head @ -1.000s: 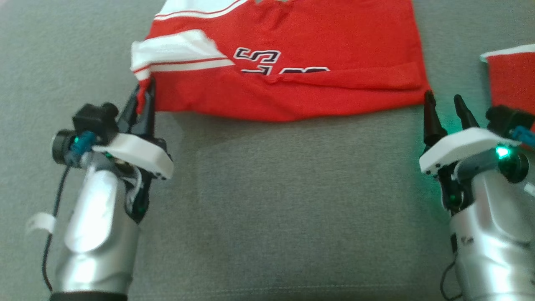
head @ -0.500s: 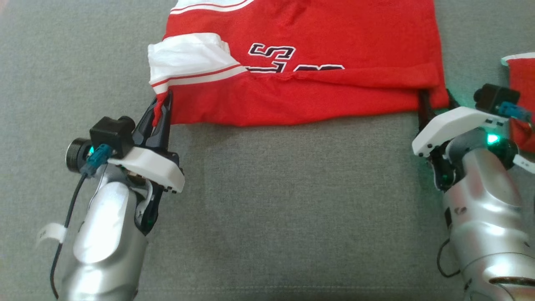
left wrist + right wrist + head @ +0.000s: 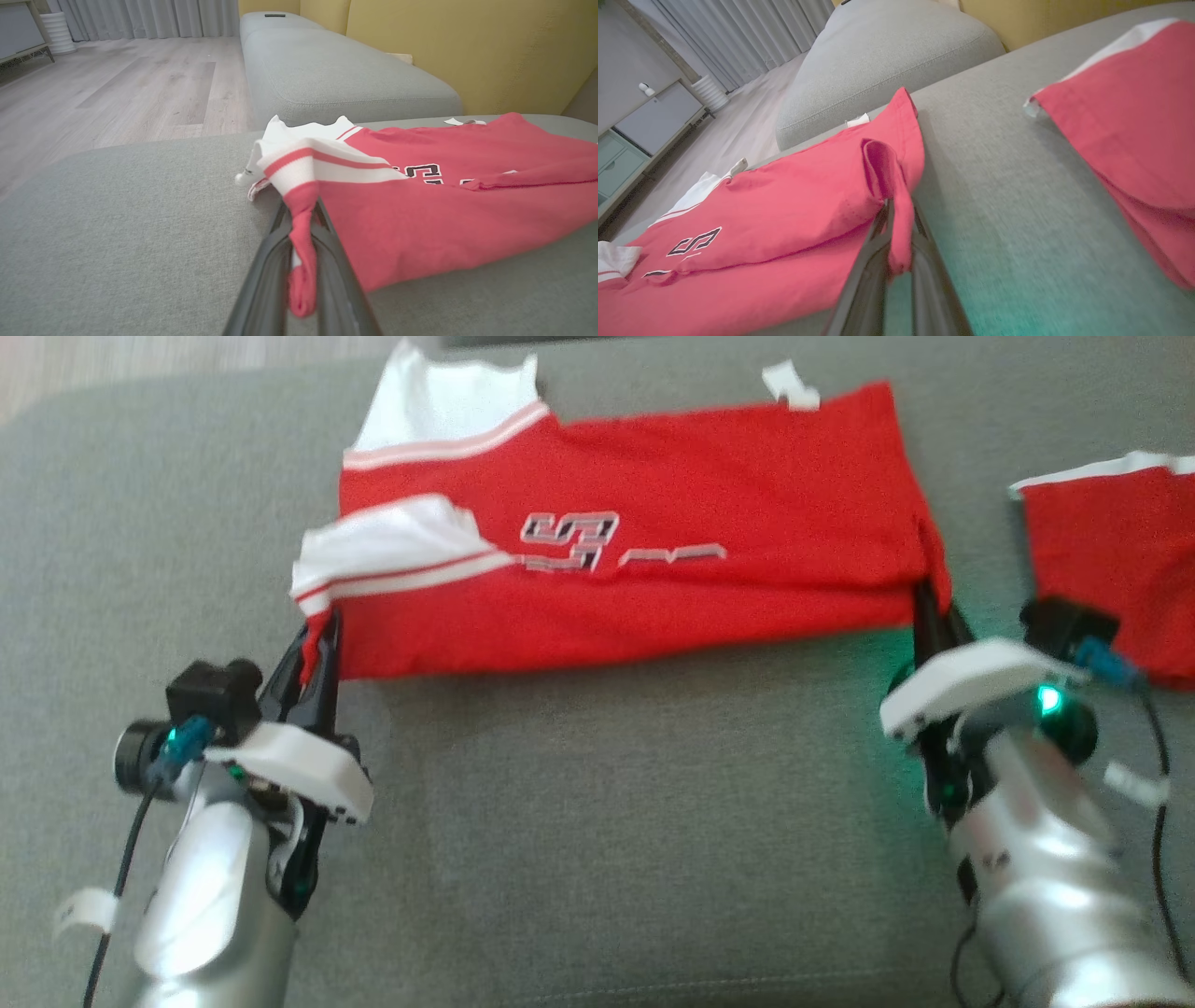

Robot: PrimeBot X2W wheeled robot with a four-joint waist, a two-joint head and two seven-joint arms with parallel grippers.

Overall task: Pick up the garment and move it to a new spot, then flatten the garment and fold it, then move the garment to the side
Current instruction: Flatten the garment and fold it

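Since one second ago, the right claw (image 3: 927, 607) has gone from standing open and apart from the garment (image 3: 653, 476) to being closed on its near right corner; the head camera has also shifted, so the garment's change of place in that view is not read as travel. Left claw (image 3: 319, 635): closed on the near left corner, with a strip of red cloth pinched between the fingers just below the white striped sleeve (image 3: 401, 546). The garment lies across the grey cushion (image 3: 607, 821), far edge flat and near edge doubled over so that it partly covers the printed number (image 3: 569, 537). In the right wrist view, a narrow fold of red hem runs down between the right fingers. A second red cloth (image 3: 1111, 560) lies on the cushion to the right, apart from the garment. Handling, as judged: the cloth is light, soft and limp, and will sag between the two grips unless they are kept apart under light tension. The corners are the correct points of hold. Both pinches are thin, so a sharp pull could strip a corner out.
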